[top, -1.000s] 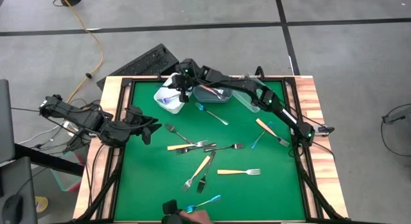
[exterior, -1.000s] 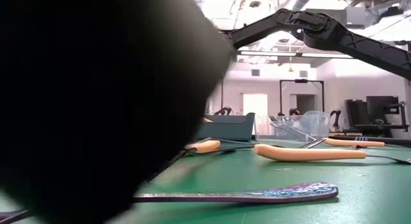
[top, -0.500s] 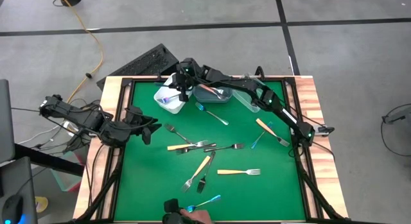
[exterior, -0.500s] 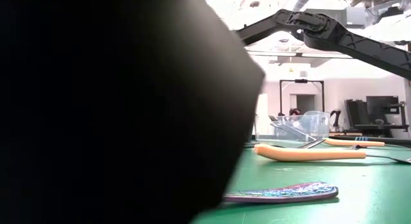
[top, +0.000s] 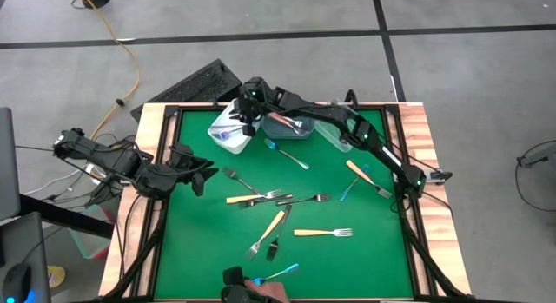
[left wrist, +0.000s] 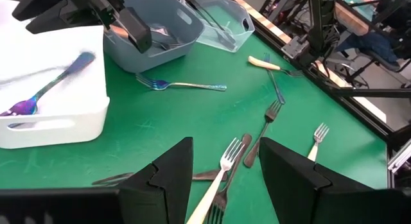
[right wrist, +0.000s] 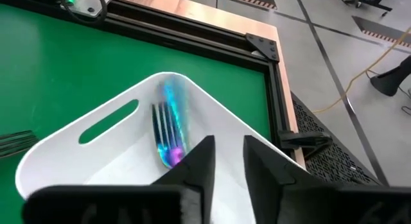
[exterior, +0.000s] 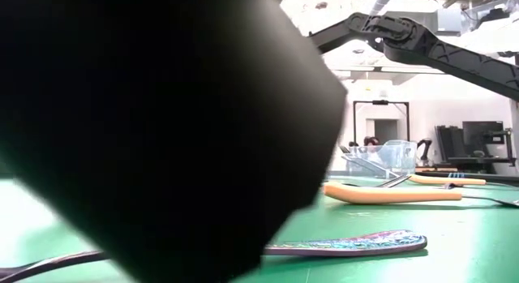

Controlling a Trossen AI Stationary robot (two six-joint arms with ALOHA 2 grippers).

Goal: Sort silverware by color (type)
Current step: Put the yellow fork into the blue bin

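Observation:
My right gripper (top: 248,115) hangs open over the white bin (top: 224,134) at the table's far left, and nothing sits between its fingers (right wrist: 229,163). Below it a blue iridescent fork (right wrist: 168,131) shows blurred inside the bin. Several forks with yellow, blue or black handles lie flat on the green mat, among them a yellow one (top: 321,233) and a blue one (top: 287,153). My left gripper (top: 207,174) waits open at the left edge (left wrist: 226,147).
A grey-blue bin (top: 287,127) and a clear bin (top: 337,136) stand to the right of the white one along the far edge. A person's hand (top: 269,293) and a dark thing are at the near edge by a blue utensil (top: 280,273). That dark thing (exterior: 162,129) blocks most of the low view.
My right gripper has opened above the white bin. Close to the low camera, the dark thing has spread farther across the picture.

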